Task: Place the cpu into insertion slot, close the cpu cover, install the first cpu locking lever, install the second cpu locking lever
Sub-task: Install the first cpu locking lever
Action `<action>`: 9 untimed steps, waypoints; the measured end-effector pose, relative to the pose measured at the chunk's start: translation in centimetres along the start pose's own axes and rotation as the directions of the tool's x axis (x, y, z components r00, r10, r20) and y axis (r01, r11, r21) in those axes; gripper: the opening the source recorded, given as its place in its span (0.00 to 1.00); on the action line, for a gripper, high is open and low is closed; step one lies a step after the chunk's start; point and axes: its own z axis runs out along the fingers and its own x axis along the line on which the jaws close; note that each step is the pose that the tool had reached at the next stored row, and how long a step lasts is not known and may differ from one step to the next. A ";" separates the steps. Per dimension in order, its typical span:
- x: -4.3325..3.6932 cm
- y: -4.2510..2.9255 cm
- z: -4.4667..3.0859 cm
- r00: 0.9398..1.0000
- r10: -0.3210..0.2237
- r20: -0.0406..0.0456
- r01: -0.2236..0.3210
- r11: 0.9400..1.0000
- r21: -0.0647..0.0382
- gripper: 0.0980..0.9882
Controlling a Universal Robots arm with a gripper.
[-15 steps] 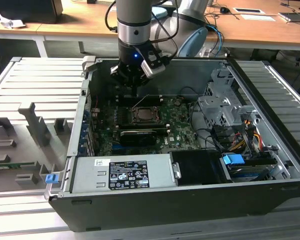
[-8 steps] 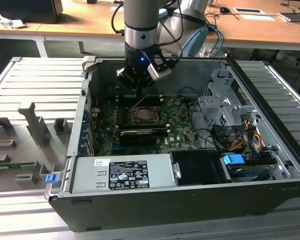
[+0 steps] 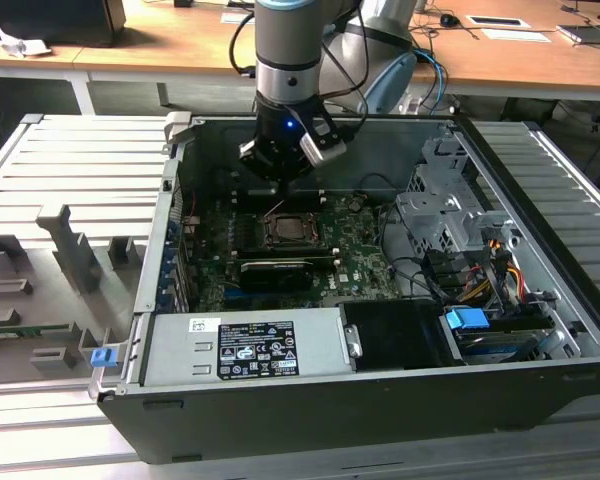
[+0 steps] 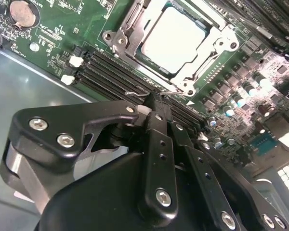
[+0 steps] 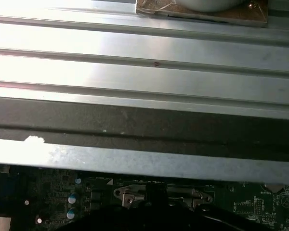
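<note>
The cpu (image 4: pixel 172 38) lies flat in the insertion slot (image 3: pixel 288 232) on the green motherboard, its silvery top showing. The cpu cover (image 4: pixel 216 45) is down around it, framing the chip. A thin wire locking lever (image 4: pixel 134 94) runs along the near side of the socket. Its hooked end meets the fingertips of my gripper (image 4: pixel 151 102), which is shut, with both black fingers together and the tips on the wire. In the exterior view the gripper (image 3: pixel 278 180) hangs inside the case just behind the socket. A thin lever (image 3: pixel 275 208) slants up toward it.
The open computer case holds a black graphics card (image 3: pixel 275 270) in front of the socket. A power supply (image 3: pixel 250 345) sits at the front, and a drive cage (image 3: pixel 440 215) with cables at the exterior view's right. Memory slots (image 4: pixel 115 72) lie between gripper and socket.
</note>
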 end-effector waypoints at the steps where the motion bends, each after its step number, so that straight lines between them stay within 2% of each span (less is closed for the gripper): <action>1: -0.08 0.05 0.11 1.000 0.000 0.000 0.000 1.000 0.000 0.01; 9: -1.51 0.01 0.93 1.000 0.000 0.000 0.000 1.000 0.000 0.01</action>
